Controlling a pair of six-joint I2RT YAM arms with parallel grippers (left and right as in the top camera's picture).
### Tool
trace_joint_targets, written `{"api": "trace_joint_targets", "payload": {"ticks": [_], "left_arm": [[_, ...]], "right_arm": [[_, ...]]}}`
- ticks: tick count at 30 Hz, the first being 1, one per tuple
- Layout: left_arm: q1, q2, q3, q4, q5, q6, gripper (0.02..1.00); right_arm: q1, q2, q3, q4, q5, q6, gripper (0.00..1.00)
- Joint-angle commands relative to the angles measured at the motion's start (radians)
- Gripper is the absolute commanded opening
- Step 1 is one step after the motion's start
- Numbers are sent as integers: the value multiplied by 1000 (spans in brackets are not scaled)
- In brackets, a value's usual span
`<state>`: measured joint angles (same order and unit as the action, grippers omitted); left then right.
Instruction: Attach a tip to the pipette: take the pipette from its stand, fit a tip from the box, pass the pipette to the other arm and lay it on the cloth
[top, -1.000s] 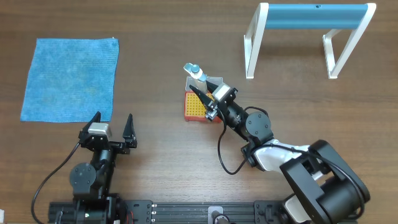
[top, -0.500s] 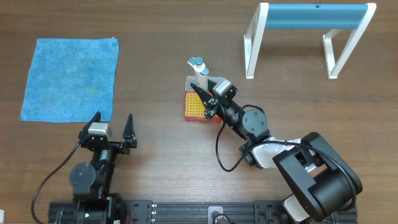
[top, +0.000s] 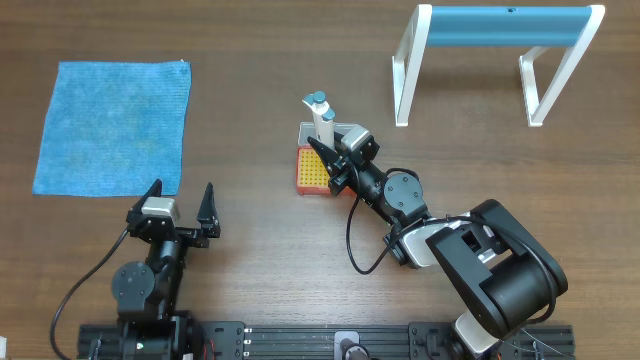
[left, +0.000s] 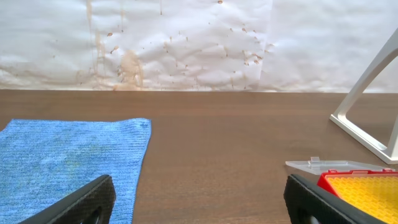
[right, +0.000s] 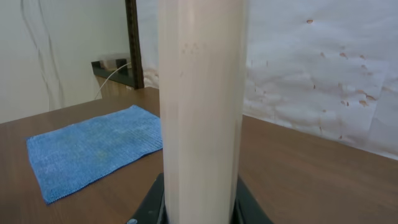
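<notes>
My right gripper (top: 333, 152) is shut on the white pipette (top: 322, 120), which stands nearly upright with its blue-grey cap toward the far side. It sits just above the far edge of the red tip box (top: 311, 172) with its yellow rack. In the right wrist view the pipette's body (right: 202, 106) rises as a pale column from between the black fingers (right: 155, 202); its lower end is hidden. The blue cloth (top: 112, 128) lies at the far left. My left gripper (top: 180, 205) rests open near its base, close to the cloth's near corner (left: 68, 158).
The white stand with a blue top bar (top: 505, 27) is at the far right. The box's clear lid (top: 347, 131) lies behind the right gripper. From the left wrist, the tip box (left: 367, 186) and a stand leg (left: 367, 106) appear off to one side.
The pipette has swung from leaning left to nearly upright over the tip box, and the right arm's wrist has shifted slightly. The left arm has not moved.
</notes>
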<state>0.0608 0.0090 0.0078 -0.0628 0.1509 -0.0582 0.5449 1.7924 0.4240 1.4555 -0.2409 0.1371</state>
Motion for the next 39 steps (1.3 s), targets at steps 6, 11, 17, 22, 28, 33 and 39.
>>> {"api": "trace_joint_targets", "payload": {"ticks": [6, 11, 17, 22, 28, 33, 39], "left_arm": [[-3, -5, -2, -4, 10, -13, 879], [-3, -6, -2, -4, 10, -13, 882], [-3, -6, -2, -4, 10, -13, 879], [-3, -6, -2, -4, 10, -13, 879], [-3, -6, -2, -4, 10, -13, 879], [-3, -5, -2, -4, 10, -13, 879], [-3, -6, -2, -4, 10, -13, 879]], "right_arm": [[-24, 26, 22, 9, 13, -30, 73], [-24, 26, 22, 9, 12, -28, 75], [-16, 26, 22, 9, -17, -23, 75], [-13, 27, 22, 9, -18, -22, 75], [-13, 39, 22, 9, -18, -22, 73], [-11, 49, 34, 9, -18, -22, 77], [-11, 52, 38, 9, -19, -22, 75]]}}
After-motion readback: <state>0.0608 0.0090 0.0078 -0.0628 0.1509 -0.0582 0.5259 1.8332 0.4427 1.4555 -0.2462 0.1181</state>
